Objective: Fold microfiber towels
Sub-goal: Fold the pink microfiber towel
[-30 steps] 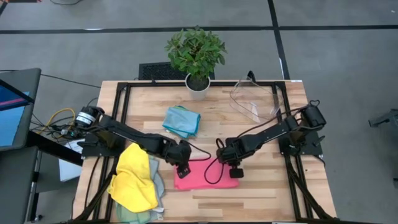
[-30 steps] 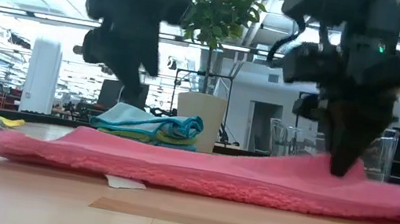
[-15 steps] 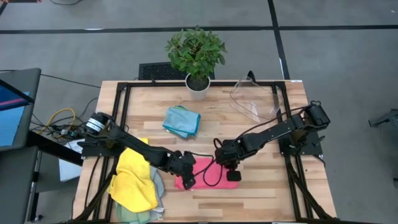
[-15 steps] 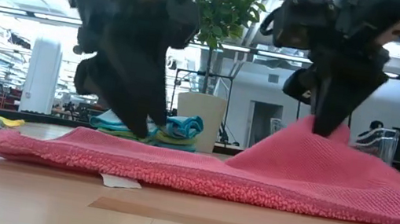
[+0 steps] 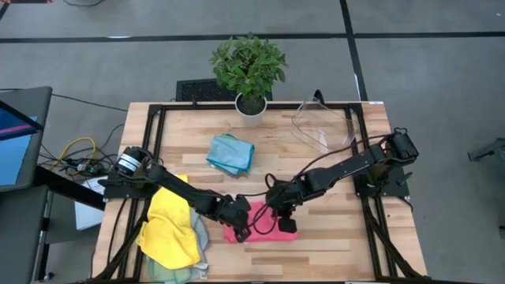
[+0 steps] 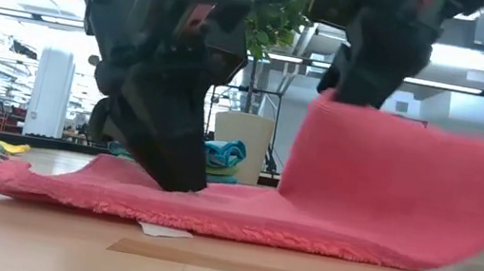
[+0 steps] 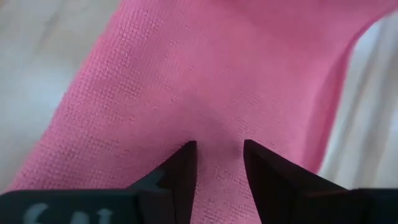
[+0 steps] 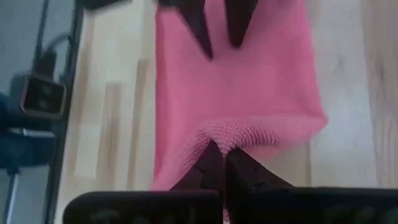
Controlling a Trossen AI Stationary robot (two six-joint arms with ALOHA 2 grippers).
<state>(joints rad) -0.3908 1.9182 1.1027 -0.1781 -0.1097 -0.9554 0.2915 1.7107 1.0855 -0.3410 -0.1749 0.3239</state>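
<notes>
Pink towel (image 5: 256, 223) at the table's (image 5: 331, 244) front centre, one edge raised. Right gripper (image 8: 222, 163) pinches this raised edge between closed fingers, lifting it over the flat part. Left gripper (image 7: 219, 163), fingers parted, presses down on the flat part. Yellow towel (image 5: 170, 225) lies front left; folded teal towels (image 5: 230, 153) rest near the potted plant (image 5: 248, 71).

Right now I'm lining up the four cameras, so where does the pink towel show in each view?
High view: pink towel at the table's front middle, between both grippers.
Low view: it spans the foreground, its right part lifted.
Left wrist view: it fills most of the frame.
Right wrist view: it lies ahead, an edge pinched.
Shared landmark: the left gripper pressing on the towel.
</notes>
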